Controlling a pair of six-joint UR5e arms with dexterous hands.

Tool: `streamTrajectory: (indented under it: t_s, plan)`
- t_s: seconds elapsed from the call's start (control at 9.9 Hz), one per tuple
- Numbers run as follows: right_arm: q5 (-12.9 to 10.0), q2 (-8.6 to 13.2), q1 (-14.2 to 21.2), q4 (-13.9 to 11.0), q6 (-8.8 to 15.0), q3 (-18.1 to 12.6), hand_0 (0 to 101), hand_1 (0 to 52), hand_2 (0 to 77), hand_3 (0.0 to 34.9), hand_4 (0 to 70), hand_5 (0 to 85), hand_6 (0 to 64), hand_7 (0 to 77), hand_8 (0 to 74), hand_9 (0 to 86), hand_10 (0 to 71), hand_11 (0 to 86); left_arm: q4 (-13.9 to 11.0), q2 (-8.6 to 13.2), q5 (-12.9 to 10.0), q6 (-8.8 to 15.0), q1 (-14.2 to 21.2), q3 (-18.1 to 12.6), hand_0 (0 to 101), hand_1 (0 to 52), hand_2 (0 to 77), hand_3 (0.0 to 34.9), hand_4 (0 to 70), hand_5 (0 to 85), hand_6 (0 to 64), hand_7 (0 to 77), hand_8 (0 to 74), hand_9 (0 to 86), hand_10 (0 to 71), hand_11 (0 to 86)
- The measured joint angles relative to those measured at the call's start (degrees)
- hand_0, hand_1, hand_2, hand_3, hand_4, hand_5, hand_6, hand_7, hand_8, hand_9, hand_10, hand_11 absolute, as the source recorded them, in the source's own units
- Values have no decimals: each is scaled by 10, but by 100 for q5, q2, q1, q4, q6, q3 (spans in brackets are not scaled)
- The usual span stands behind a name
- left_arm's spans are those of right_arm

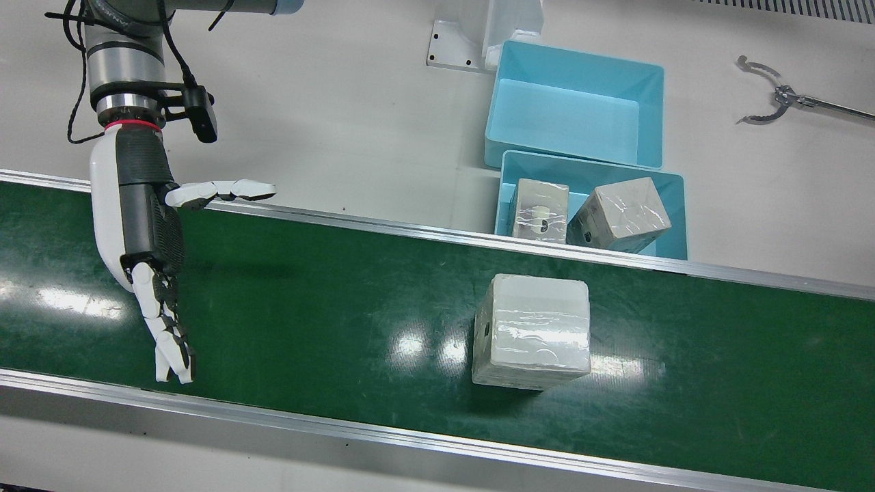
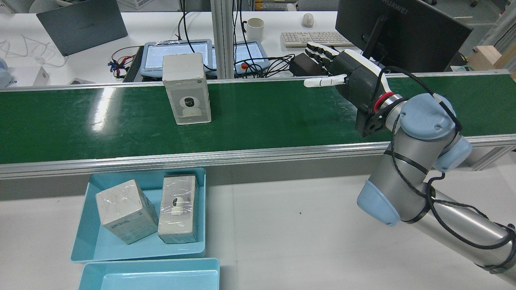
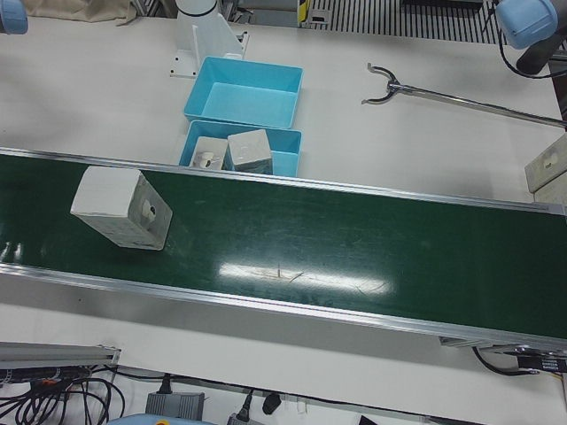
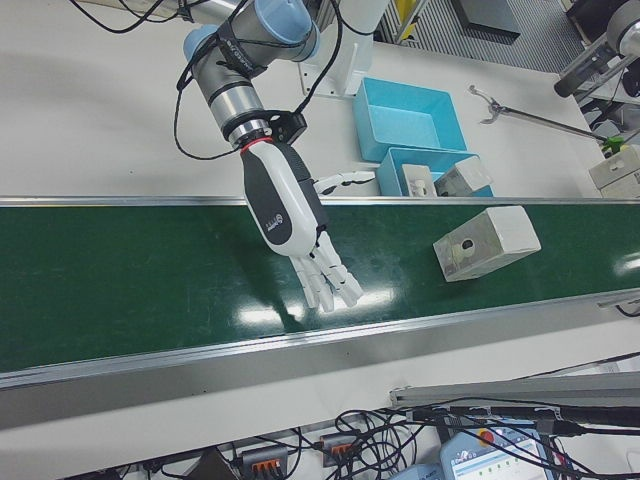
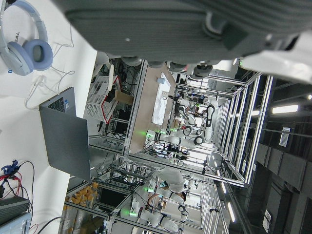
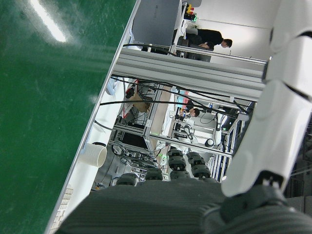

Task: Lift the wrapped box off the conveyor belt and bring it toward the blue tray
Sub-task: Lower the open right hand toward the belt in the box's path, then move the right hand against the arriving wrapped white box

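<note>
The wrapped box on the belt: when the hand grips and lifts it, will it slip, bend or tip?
The box wears glossy, wrinkled film, so it may slip against the fingers. Its flat faces and straight edges suggest it stays stiff. In the rear view it stands taller than wide, so a high push could tip it.

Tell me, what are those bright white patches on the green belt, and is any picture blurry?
Front view: the patches are ceiling lights reflected in the shiny conveyor belt, brightest beside the wrapped box, whose film also glints. Right hand view: the same glare streaks the belt, and the nearby fingers look soft.
</note>
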State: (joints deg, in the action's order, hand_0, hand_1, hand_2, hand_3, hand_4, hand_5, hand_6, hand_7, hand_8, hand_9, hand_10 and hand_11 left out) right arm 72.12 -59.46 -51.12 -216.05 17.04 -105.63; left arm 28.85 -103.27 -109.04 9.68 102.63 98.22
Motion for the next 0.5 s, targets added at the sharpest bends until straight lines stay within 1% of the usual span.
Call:
streamTrajectory:
  t_s: [0.2, 0.5]
  plan:
    - [-11, -6, 18, 11, 1, 18, 407, 98, 120, 34, 0, 87, 0, 0, 5, 11, 0, 11, 0, 0, 0, 0, 0, 0, 0, 0, 5, 0, 0, 11, 0, 5, 0, 0, 0, 0]
    - [-14, 13, 58, 91, -2, 118, 408, 98, 120, 37, 0, 98, 0, 5, 5, 11, 0, 11, 0, 0, 0, 0, 0, 0, 0, 0, 5, 0, 0, 11, 0, 5, 0, 0, 0, 0]
